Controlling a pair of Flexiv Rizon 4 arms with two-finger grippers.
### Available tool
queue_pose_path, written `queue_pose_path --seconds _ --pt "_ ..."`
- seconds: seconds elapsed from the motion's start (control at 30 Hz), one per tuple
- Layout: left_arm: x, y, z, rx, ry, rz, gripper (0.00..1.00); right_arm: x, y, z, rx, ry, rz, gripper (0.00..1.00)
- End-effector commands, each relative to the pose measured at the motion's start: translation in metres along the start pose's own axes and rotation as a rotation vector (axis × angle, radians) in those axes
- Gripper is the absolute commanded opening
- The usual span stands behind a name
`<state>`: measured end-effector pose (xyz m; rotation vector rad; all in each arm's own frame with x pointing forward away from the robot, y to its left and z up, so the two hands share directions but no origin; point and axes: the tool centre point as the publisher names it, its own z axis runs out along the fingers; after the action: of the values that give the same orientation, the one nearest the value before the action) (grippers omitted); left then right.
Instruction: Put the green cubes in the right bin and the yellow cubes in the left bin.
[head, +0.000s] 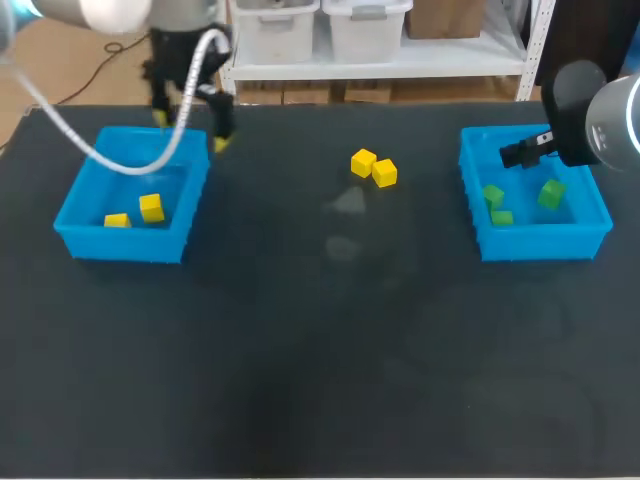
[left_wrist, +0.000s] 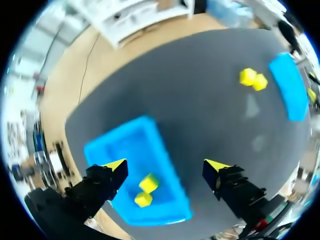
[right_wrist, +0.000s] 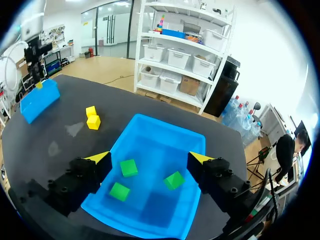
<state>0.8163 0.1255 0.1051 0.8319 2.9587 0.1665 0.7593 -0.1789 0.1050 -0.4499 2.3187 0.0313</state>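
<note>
Fingers (left_wrist: 102, 182) of the left gripper (left_wrist: 166, 165) stand wide apart with nothing clamped. In its wrist view the left bin (left_wrist: 145, 135) lies under and between them. The right gripper (right_wrist: 150, 159) also has its fingers (right_wrist: 82, 175) spread and holds nothing, with the right bin (right_wrist: 165, 130) below and between them.

In the head view the dark table (head: 320, 380) fills nearly the whole frame. The left arm (head: 110, 12) comes in at the upper left corner, and its gripper hangs above the far right corner of the left bin. A white cable (head: 120, 160) from it droops across that bin's far rim. The right arm (head: 600, 120) enters at the upper part of the right edge, with its gripper over the far side of the right bin.

The two blue bins sit at about the same height in the frame, a little above the middle. One is at the far left and the other at the far right, well apart.

Three green cubes (head: 551, 193) lie inside the right bin. Two are near its left wall, one just in front of the other, and the third is toward its right side. Two yellow cubes (head: 151, 207) rest in the left bin, just beside each other in its front half. Two more yellow cubes (head: 363, 162) sit on the bare table at the upper centre of the frame. They touch each other and lie between the bins, somewhat nearer the right one.
</note>
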Motion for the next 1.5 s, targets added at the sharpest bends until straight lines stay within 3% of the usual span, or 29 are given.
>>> queue_pose_path --seconds 0.03,0.33,0.53,0.97,1.2,1.5 --pt "-0.027 -0.04 0.001 -0.017 -0.208 0.139 1.0 0.001 0.0 0.001 0.001 -0.007 0.001 1.0" --pt "-0.09 -0.107 0.02 0.011 -0.175 0.336 1.0 0.001 0.0 0.001 0.001 -0.007 0.001 1.0" --pt "-0.119 -0.134 0.033 0.012 -0.16 0.416 1.0 0.001 0.0 0.001 0.001 -0.007 0.001 1.0" --pt "-0.151 -0.156 0.049 -0.039 -0.079 0.605 1.0 0.001 0.0 0.001 0.001 -0.007 0.001 1.0" --pt "-0.167 -0.159 0.048 -0.015 -0.037 0.613 1.0 0.001 0.0 0.001 0.001 -0.007 0.001 1.0" --pt "-0.17 -0.164 0.058 0.01 0.035 0.49 1.0 0.001 0.0 0.001 0.001 -0.007 0.001 1.0"
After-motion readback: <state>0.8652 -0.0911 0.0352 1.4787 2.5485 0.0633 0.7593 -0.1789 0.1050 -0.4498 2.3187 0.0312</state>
